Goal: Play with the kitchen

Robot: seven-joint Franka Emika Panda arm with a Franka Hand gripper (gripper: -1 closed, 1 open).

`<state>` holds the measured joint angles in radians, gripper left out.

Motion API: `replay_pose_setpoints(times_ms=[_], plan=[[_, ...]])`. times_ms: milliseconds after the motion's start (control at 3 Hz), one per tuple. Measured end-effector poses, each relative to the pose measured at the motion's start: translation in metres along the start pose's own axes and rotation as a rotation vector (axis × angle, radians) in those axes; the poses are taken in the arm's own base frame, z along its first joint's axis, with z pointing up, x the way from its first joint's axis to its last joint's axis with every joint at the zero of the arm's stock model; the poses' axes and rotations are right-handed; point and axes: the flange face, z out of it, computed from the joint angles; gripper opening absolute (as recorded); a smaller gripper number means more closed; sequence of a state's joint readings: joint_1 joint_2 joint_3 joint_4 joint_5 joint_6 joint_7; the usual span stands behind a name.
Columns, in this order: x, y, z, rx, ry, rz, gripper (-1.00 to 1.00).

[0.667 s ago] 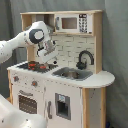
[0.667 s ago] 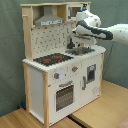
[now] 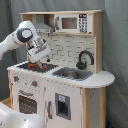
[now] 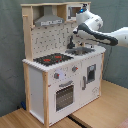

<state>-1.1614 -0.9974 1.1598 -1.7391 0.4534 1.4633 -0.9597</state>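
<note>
One gripper point(image 3: 35, 63) hovers in front of my kitchen — jaws open — reaching in blind risks jamming the burners.

The kitchen point(image 4: 50, 75) is white and light wood, its stovetop point(image 4: 52, 59) black with red.

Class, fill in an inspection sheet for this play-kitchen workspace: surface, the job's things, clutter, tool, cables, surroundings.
Surface: white countertop bare at its rounded end.
Job's things: toy kitchen upright; stovetop black with red rings; sink with black faucet; microwave on top; grey hood; oven door closed.
Clutter: nothing seen.
Tool: tool in front of the kitchen in the first exterior view; open, holding nothing.
Cables: nothing seen.
Surroundings: grey curtain behind; wooden floor.
</note>
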Motion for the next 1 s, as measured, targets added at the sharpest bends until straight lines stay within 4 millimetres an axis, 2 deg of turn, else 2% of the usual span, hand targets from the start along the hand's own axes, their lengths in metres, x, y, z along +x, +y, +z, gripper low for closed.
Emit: replay_pose_setpoints(times_ms=[333,1000], plan=[[0.009,-0.039,-0.014,-0.082,-0.05,-0.005,1.0],[0.024,-0.103,-0.05,-0.284,-0.159,0.029,1.0]])
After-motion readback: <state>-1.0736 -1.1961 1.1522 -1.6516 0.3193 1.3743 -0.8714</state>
